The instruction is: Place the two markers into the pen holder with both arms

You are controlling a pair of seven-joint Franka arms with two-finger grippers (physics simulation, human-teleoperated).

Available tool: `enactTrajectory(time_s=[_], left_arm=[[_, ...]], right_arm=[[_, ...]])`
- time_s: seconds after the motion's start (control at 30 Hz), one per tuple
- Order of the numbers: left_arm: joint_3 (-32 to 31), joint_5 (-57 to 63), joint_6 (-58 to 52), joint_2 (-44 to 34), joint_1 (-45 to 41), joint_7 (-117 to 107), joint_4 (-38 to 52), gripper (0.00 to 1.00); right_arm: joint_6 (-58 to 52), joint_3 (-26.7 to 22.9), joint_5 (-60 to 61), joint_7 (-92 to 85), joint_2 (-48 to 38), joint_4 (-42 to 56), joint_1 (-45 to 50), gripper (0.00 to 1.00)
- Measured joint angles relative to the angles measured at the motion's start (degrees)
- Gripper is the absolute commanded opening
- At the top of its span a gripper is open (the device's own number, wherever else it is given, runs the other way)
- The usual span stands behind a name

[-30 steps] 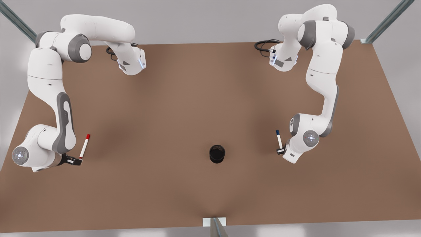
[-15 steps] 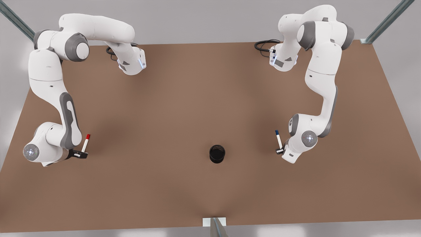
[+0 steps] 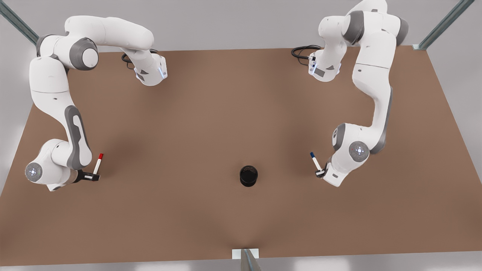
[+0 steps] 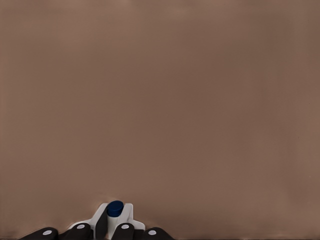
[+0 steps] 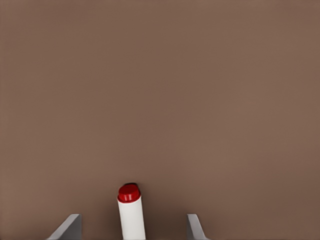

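Since half a second ago, the blue marker (image 3: 314, 162) has tilted further in the clenched left gripper (image 3: 320, 173), near the table's (image 3: 211, 113) right side. Toward the left edge, the right gripper (image 3: 92, 176) grasps the red marker (image 3: 98, 163). Between them stands the pen holder (image 3: 248, 175), apart from both.

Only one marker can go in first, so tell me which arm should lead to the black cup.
Left. Its tool, gripping the white blue-capped marker, sits nearer the small black cylindrical pen holder than the right tool around the white red-capped marker.
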Motion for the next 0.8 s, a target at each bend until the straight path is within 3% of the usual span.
enactTrajectory(time_s=[0.17, 0.3, 0.47, 0.8], left_arm=[[-9.99, -1.9, -10.1, -2.9, -0.72, 0.78, 9.64, 0.21], [-13.66, -3.42, -10.89, -1.89, -5.72, 1.27, 16.82, 0.21], [-13.64, 0.91, 2.92, 2.51, -8.84, 0.13, 17.42, 0.21], [-11.14, 6.2, 25.36, 6.15, -9.14, -6.06, 14.91, 0.21]], right_arm=[[0.84, 0.1, -0.04, -1.09, 0.7, 0.04, 0.18, 0.75], [0.8, 0.3, -0.04, -1.73, 0.28, 0.53, 0.27, 0.69], [0.75, 0.46, -0.03, -2.34, 0.15, 0.61, 0.29, 0.51], [0.99, 0.44, -1.38, -3.16, 0.27, 0.62, 0.59, 0.51]])
